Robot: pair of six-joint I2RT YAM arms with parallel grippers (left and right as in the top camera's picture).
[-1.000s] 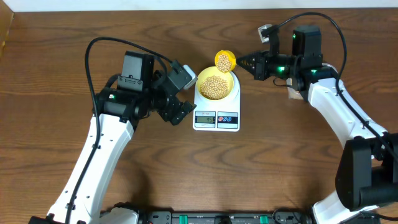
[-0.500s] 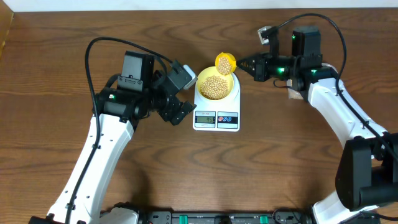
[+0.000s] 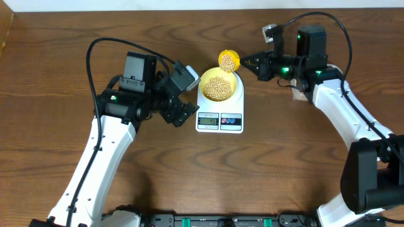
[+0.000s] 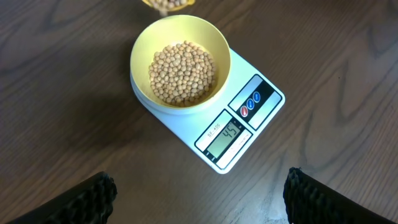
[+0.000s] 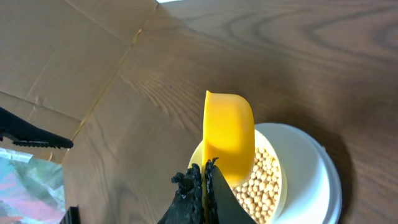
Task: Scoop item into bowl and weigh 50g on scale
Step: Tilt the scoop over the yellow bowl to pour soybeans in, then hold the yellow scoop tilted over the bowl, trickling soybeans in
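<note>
Filling the small pale-yellow round bowl [image 4: 142, 78], the tiny tan round beans [image 4: 183, 73] sit on the white flat digital scale [image 4: 225, 134], whose grey display reads 45; smaller print above it is illegible. The right gripper [image 5: 203, 183], clamped on the bright yellow plastic scoop [image 5: 229, 140], tips it over the bowl's rim. Topping-up seems underway; next calls for trickling only a few beans. The left gripper [image 4: 200, 199] hovers wide open, empty.

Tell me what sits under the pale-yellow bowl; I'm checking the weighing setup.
The bowl rests on the white scale, whose display and three buttons show beside it. The scale's top directly beneath is covered, and beans hide the bowl's floor.
</note>
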